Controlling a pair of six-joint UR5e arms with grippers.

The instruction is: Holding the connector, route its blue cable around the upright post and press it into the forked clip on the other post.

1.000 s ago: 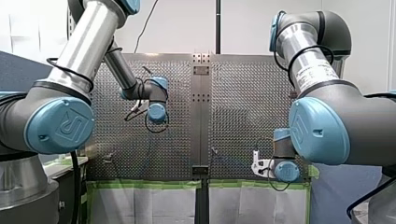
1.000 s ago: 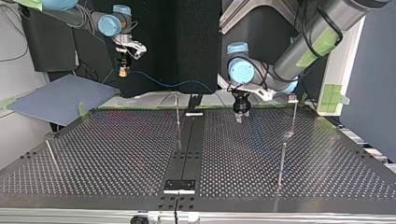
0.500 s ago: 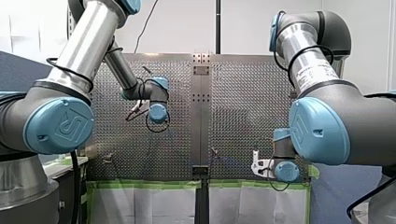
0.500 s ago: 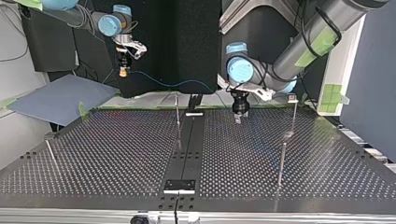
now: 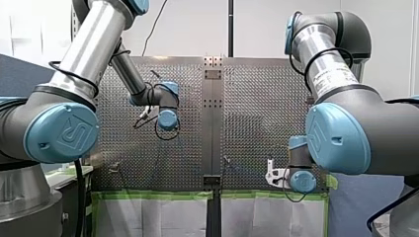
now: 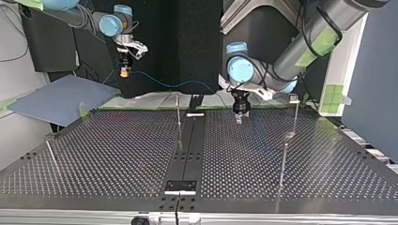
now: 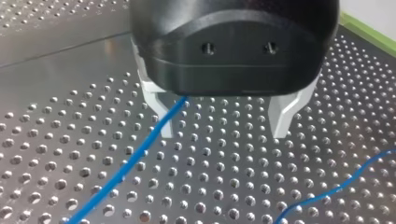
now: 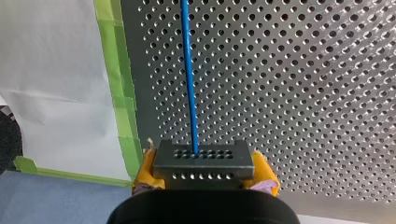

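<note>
Dark grey connector [image 8: 204, 162], one: a holed block pinched between the yellow pads [image 8: 145, 169] of my right hand [image 6: 124, 70]. It hangs off the tabletop's [image 6: 117, 154] arm-side edge, by the green tape [image 8: 122, 116], near the left corner in the top view.

Blue cable [image 6: 162, 85], one: it leaves the connector's face and runs lengthwise along the arm-side edge towards the right in the top view, sagging on the way to my left hand [image 7: 223, 122].

Upright post [image 6: 178, 115], one: it stands by the centre seam near the arm-side edge, between the two hands. The cable crosses near its top. Which side of the post it passes cannot be told.

Left hand, one: low over the tabletop, right of the seam in the top view. Its pale fingers [image 7: 157, 109] are spread. The cable runs between them, just beside one finger, unclamped. A second stretch of cable lies on the plate beside the hand.

Clip post [image 6: 295, 119], one: near the right arm-side corner, with a small fitting on top, likely the forked clip [image 6: 294, 98]. No cable is in it.

Other rods, two: one midway across the right plate [image 6: 283, 164], one leaning at the left edge [image 6: 50, 152].

Judged relation: the clip lies beyond the left hand, away from the connector, so the left hand is much the nearer. The cable's run already points that way.
</note>
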